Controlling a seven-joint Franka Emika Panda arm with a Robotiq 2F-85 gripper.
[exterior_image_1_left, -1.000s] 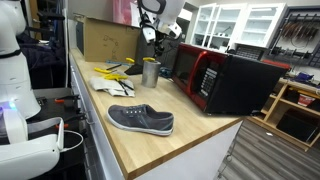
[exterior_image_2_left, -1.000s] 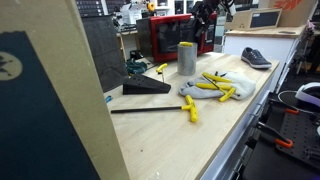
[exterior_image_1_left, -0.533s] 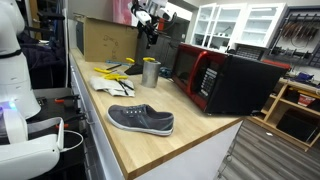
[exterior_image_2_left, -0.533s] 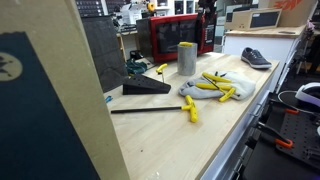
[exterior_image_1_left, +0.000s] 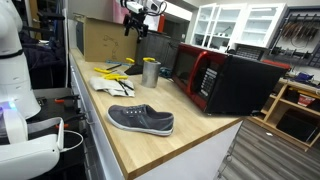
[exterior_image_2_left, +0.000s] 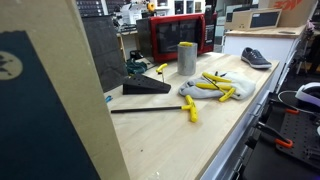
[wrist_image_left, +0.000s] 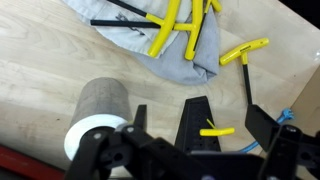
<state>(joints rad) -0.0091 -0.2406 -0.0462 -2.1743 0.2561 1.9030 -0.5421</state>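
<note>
The pincer was spread wide, empty, high above the grey round metal cup on the wooden desk. A lowering was judged needed first.

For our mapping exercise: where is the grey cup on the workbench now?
In both exterior views the cup stands upright between the red microwave and the tool-strewn cloth.

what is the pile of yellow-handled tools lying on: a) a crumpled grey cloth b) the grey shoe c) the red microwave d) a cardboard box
a, since in the wrist view the yellow-handled tools lie across a crumpled grey cloth spread on the wooden counter.
</note>
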